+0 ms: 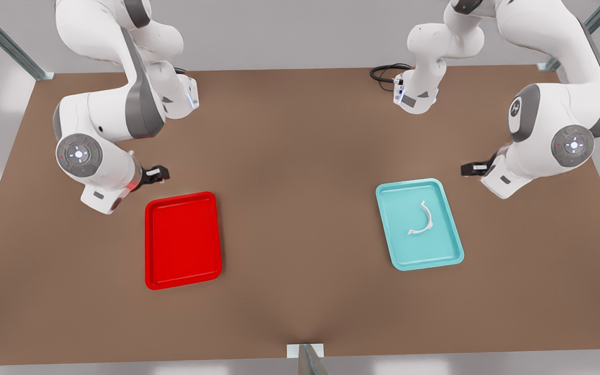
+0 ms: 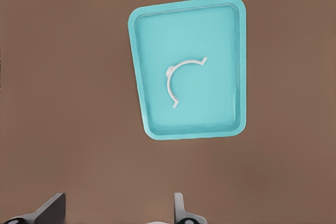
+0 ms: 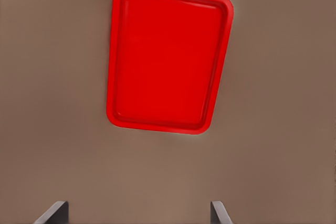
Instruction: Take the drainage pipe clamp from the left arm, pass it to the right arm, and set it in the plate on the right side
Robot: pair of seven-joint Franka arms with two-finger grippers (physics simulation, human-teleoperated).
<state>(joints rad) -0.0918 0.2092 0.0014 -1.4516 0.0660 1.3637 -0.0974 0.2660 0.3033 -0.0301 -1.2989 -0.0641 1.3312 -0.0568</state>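
The drainage pipe clamp (image 1: pixel 422 219), a thin white half-ring, lies flat inside a teal tray (image 1: pixel 435 247) on the front view's right. In the left wrist view the clamp (image 2: pixel 181 80) rests near the middle of that teal tray (image 2: pixel 215 111). My left gripper (image 1: pixel 469 168) hovers open beside the teal tray's far corner, its fingertips (image 2: pixel 50 211) spread wide with nothing between them. The red plate (image 1: pixel 183 239) sits empty on the front view's left, and the right wrist view looks down on the same plate (image 3: pixel 165 56). My right gripper (image 1: pixel 159 173) is open just beyond the plate's far edge.
Both trays rest on a brown table (image 1: pixel 300 208) with bare surface between them. A black cable (image 1: pixel 383 73) loops at the back near one arm's base. Metal frame posts (image 1: pixel 308 359) stand at the table's front edge and its back corners.
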